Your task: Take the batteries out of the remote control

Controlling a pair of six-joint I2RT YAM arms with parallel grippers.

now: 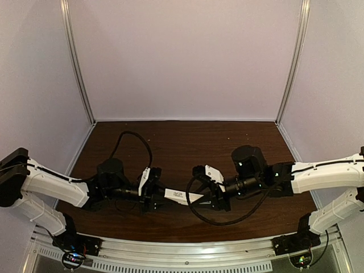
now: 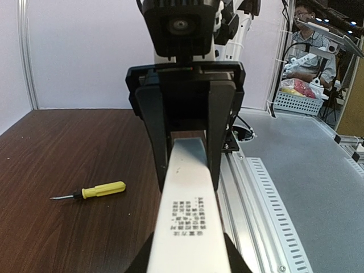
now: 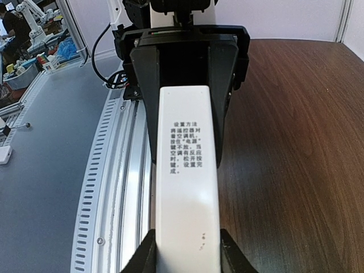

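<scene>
Left hand point(image 1: 154, 193) and right hand point(image 1: 208, 197) pinch slim, glossy white remote control point(image 1: 181, 195).

Left claw point(image 1: 154, 196) and right claw point(image 1: 206, 198) block the remote control point(image 1: 181, 195) at 2 ends; its middle span lies open.

You see the remote control point(image 1: 181, 195) held between both grippers.
Your left gripper point(image 1: 154, 193) clamps one end, your right gripper point(image 1: 205, 196) the other, over the brown table point(image 1: 170, 142).
</scene>
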